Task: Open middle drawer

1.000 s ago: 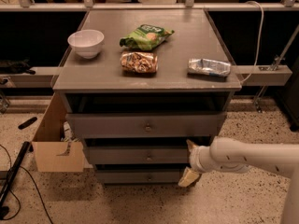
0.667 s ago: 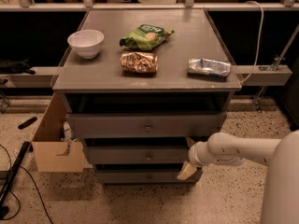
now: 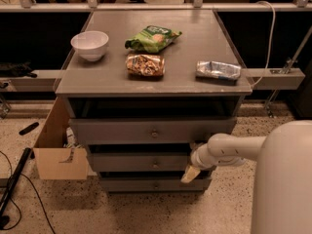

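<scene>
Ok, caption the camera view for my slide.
Gripper at the right end of the middle drawer, under a cabinet top holding a bowl and snack bags.

Cream claw (image 3: 191,172) beside grey middle drawer (image 3: 124,163); white bowl (image 3: 90,44), green packet (image 3: 153,37).

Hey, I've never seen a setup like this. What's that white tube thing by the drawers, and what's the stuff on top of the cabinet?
The white tube is a robot's arm, reaching in from the right. Its gripper, the grasping part, sits at the right end of the middle drawer. The one camera looks down on the grey cabinet from the front. On top lie a white bowl, a green bag, a brown snack packet and a silvery packet. The gripper is open and holds nothing.
</scene>
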Robot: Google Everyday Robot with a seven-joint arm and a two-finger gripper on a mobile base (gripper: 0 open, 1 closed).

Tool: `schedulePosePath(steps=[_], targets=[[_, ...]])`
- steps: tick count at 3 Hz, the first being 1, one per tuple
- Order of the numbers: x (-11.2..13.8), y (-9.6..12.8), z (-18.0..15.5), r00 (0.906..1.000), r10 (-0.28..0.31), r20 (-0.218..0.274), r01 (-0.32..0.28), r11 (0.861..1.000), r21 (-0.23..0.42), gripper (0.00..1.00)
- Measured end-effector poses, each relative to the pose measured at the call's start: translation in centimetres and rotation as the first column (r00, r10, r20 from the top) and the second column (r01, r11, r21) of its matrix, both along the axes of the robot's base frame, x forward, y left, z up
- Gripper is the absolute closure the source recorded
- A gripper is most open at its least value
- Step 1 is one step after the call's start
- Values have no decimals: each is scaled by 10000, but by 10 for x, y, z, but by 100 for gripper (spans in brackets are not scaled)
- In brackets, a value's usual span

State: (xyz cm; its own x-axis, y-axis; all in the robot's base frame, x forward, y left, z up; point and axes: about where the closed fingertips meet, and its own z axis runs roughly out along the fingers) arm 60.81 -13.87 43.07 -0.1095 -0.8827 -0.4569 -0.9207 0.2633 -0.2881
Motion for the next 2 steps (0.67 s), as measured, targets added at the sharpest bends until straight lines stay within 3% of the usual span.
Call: schedulePosePath(steps=[1,2], targets=[[17,5,-1,9998,103,175,-96,9992,-377,0],[15,6,-2,9998,114,159,-107,9992,-390,0]])
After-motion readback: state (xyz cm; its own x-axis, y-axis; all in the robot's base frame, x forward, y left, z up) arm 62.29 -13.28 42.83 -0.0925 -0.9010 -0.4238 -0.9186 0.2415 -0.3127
